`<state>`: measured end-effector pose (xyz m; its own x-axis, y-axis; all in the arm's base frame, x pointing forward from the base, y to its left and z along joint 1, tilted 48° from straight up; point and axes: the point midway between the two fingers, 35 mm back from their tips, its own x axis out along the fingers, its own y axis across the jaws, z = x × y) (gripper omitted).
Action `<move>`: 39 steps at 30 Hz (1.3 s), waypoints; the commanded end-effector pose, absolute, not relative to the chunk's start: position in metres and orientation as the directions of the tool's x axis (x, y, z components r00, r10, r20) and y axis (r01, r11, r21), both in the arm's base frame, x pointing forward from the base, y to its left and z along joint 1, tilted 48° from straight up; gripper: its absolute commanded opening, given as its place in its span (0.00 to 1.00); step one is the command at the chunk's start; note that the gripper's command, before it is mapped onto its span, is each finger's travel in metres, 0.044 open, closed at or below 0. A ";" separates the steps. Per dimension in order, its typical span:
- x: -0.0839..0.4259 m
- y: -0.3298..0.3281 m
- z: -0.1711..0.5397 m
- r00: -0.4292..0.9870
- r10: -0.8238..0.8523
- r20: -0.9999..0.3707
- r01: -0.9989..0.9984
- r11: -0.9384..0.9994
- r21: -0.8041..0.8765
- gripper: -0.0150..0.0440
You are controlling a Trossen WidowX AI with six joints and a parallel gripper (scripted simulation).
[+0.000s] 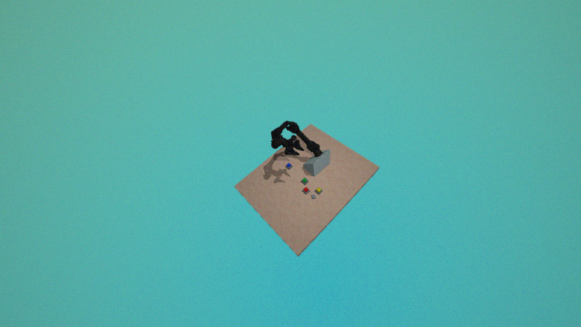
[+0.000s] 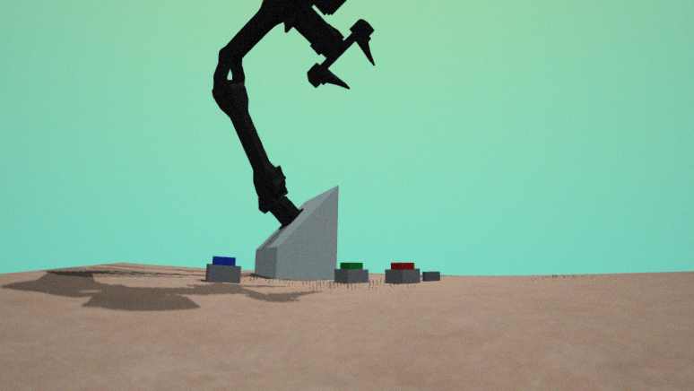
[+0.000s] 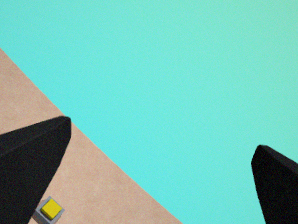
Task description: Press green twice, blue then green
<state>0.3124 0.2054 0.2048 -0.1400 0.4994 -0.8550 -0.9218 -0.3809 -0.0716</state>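
A tan, square surface (image 1: 300,219) lay turned like a diamond in the top view, with plain teal all around it and no walls or furniture to be seen. In the exterior view the teal paled to green higher up, behind the arm.

The arm (image 2: 252,145) rose from a grey wedge-shaped base (image 1: 317,162) that stood toward the surface's top corner. It bent over at the top and carried the claw (image 2: 359,73) high in the air, well above everything on the surface. The claw was spread wide, its two pointed fingers (image 2: 334,80) far apart, and it held nothing. The arm's shadow (image 1: 276,170) fell across the surface toward the left edge.

The green button (image 1: 304,181) sat near the middle of the surface, just below the base in the top view. The blue button (image 1: 288,165) lay apart from it, toward the left corner, at the rim of the shadow. The red button (image 1: 305,190) and yellow button (image 1: 318,190) sat side by side just beyond the green one, toward the bottom corner, with a small grey block (image 1: 313,196) close by them. Each button cap stood on a dark grey housing.

The wrist view showed the two dark fingers at either side, a slanting edge of the surface against the teal, and the yellow button near its lower left.
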 end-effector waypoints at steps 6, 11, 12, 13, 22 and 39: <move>0.319 0.168 0.134 -0.149 0.261 -0.954 -0.985 0.050 0.168 0.93; 0.314 0.122 0.073 -0.171 -0.004 -0.985 -0.844 0.517 0.145 0.93; 0.312 0.114 0.064 -0.175 -0.048 -0.983 -0.806 0.581 0.115 0.93; 0.309 0.106 0.056 -0.179 -0.091 -0.980 -0.765 0.639 0.080 0.93; 0.282 0.038 0.001 -0.196 -0.444 -0.874 -0.329 0.870 -0.368 0.93; 0.246 -0.022 -0.025 -0.166 -0.720 -0.674 0.127 0.662 -0.738 0.93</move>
<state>0.2457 -0.0179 -0.0248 -0.1776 -0.7034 -0.6883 0.0879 0.6853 -0.7230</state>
